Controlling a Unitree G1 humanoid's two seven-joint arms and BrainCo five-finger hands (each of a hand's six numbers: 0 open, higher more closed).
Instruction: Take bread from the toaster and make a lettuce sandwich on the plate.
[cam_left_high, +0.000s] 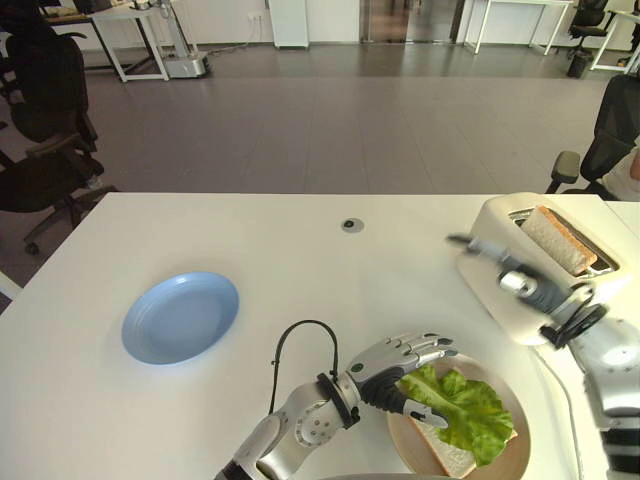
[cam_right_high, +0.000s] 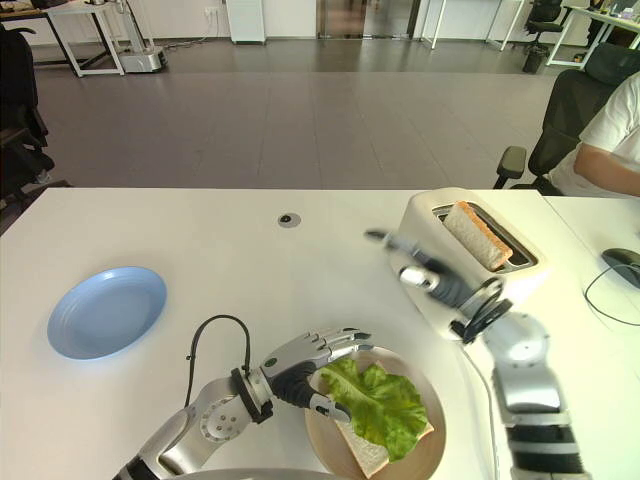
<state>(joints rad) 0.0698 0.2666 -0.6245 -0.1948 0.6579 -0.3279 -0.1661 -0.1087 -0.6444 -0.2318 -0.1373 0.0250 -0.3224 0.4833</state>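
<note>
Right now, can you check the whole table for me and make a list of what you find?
Surface: white table.
Job's things: toaster with one bread slice standing in its slot; brown plate holding bread with lettuce on top; blue plate at the left.
Clutter: small round cap set in the table.
Robot hands: left robot hand at the lettuce; right robot hand in front of the toaster, blurred.
Cables: black loop at the left wrist.
Surroundings: office chairs, open floor.

A pale blue plate (cam_left_high: 180, 317), a tan plate (cam_right_high: 425, 458), green lettuce (cam_right_high: 385, 402), cream-white toaster (cam_left_high: 495, 215), white table (cam_left_high: 300, 270), brown-crusted bread (cam_left_high: 558, 240).
</note>
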